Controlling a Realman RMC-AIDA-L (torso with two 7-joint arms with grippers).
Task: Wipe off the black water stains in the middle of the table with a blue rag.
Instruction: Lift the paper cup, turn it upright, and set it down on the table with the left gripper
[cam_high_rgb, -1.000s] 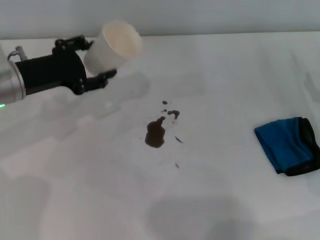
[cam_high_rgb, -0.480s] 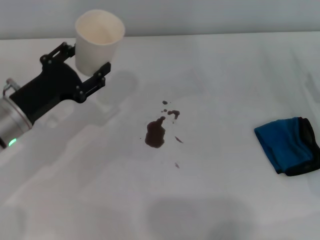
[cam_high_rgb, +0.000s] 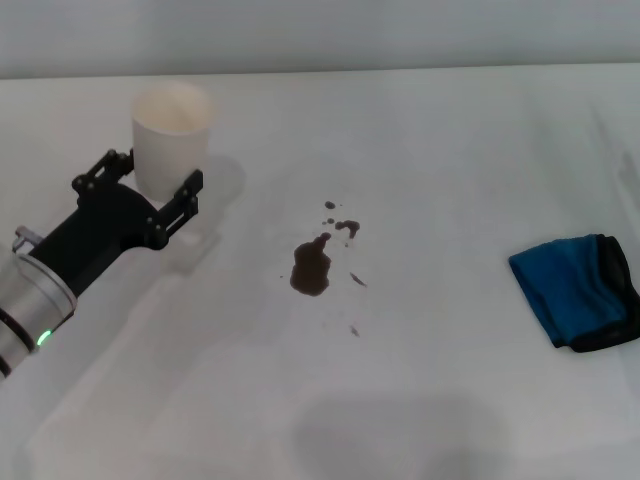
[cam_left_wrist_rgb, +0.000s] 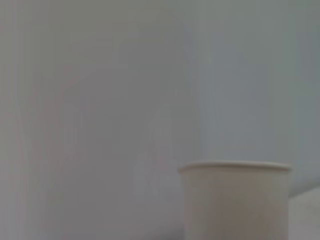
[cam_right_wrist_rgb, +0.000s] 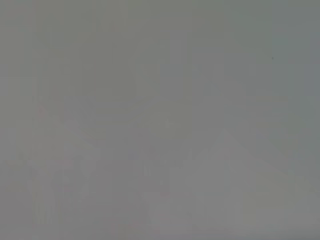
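Observation:
The black water stains (cam_high_rgb: 310, 270) lie in the middle of the white table (cam_high_rgb: 430, 150), a dark blotch with tiny droplets (cam_high_rgb: 343, 226) around it. The blue rag (cam_high_rgb: 578, 290), folded with a black edge, lies at the right side of the table, far from both arms. My left gripper (cam_high_rgb: 157, 174) is at the back left, shut on an upright white paper cup (cam_high_rgb: 172, 137) that is held in the air above the table. The cup also shows in the left wrist view (cam_left_wrist_rgb: 235, 200). My right gripper is out of view.
The right wrist view shows only plain grey. The table's back edge (cam_high_rgb: 400, 70) runs along the top of the head view, with a grey wall behind it.
My left arm has swung the cup from tilted toward the stains to upright and carried it down and to the left. The stains and the rag have not moved.

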